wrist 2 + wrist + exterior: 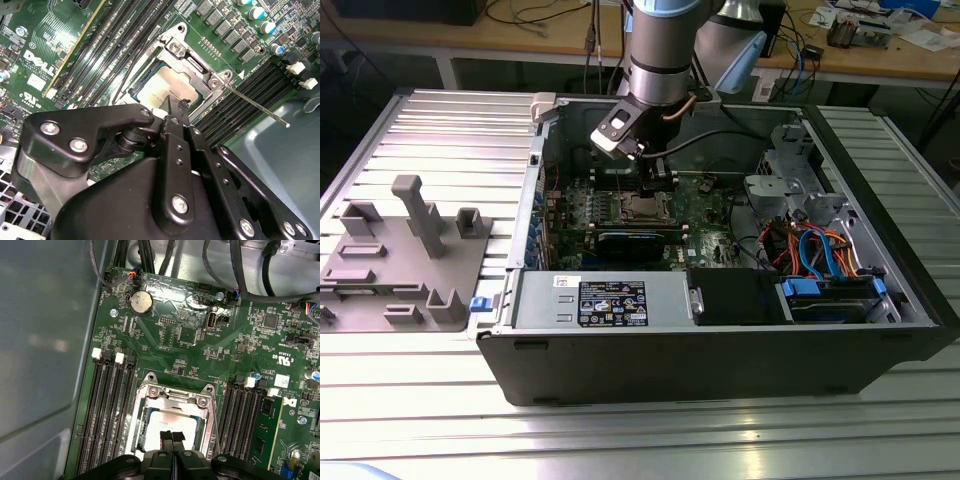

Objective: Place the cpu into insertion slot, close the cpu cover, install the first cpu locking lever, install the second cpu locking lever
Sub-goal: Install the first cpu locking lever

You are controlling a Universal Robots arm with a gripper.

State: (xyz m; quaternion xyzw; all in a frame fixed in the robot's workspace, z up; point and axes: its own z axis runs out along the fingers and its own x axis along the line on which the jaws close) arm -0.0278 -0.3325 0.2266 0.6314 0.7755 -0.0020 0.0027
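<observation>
gripper: gripper (pixel 174 107) clenched, fingertips pressed together, nothing seen between them; tips low over the middle of the insertion slot (pixel 150 386)
contact: tips at or just above the cpu (pixel 165 87); can't tell if touching
cpu: lying flat inside the insertion slot, silvery top showing
cpu cover: cpu cover (pixel 176 404) looks down on the insertion slot, framing the cpu through its cut-out
lever: thin rod (pixel 255 104) sticks out free from one corner of the insertion slot, not latched
memory slots: long black memory slots (pixel 107 415) flank the insertion slot on both sides
step (judged): cover looks closed, levers not yet locked
doing it well (judged): keep the closed tips off the bare cpu top, push on metal only, and check the cover sits flat all round before any lever load
</observation>
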